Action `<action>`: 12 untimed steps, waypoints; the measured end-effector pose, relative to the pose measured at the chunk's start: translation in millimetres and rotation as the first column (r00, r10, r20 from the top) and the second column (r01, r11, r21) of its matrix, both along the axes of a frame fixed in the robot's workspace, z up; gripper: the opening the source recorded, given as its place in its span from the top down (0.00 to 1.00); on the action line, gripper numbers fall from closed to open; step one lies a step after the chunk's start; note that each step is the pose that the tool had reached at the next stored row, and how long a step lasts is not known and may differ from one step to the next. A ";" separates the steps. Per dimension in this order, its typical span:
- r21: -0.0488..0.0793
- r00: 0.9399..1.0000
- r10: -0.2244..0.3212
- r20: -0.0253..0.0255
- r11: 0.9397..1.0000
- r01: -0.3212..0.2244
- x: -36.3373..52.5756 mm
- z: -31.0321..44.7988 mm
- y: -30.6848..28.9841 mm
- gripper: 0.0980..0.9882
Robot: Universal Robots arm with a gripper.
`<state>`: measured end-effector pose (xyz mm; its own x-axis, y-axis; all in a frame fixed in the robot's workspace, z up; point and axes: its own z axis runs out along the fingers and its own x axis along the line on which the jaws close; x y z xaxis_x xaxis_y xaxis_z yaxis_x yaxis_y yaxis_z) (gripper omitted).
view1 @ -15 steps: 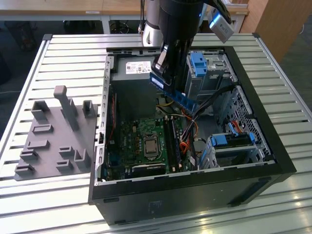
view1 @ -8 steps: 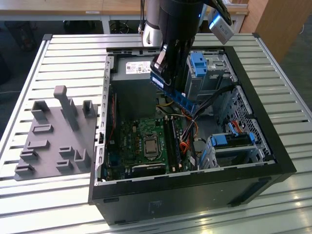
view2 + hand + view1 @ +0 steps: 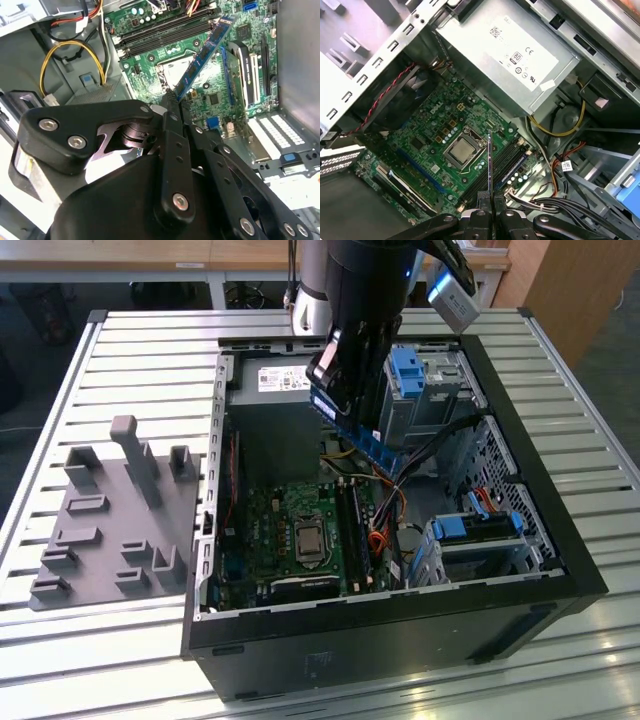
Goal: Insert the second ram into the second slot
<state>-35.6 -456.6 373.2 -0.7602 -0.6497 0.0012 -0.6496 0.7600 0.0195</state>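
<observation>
Gripper (image 3: 335,398) above open computer case (image 3: 380,650).
Pincer closed on the second ram (image 3: 367,437) (tilted, held near its middle), clear of motherboard (image 3: 262,530).

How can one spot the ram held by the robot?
Find the open computer case on the slatted table. Above its green motherboard, the pincer grips a thin blue stick, tilted in the air; other blue parts are chunky fixed clips.

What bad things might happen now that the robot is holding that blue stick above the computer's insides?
The second ram hangs tilted in the end effector, above the memory slots; it might meet a slot crooked and jam. Loose cables beside the slots might snag it.
</observation>
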 end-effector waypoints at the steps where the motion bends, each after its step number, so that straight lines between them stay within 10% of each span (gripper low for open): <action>1: 0.000 1.000 -0.007 0.000 1.000 0.007 0.0 0.0 0.0 0.96; 12: 0.000 0.995 -0.097 0.000 0.995 0.097 0.0 0.0 0.0 0.96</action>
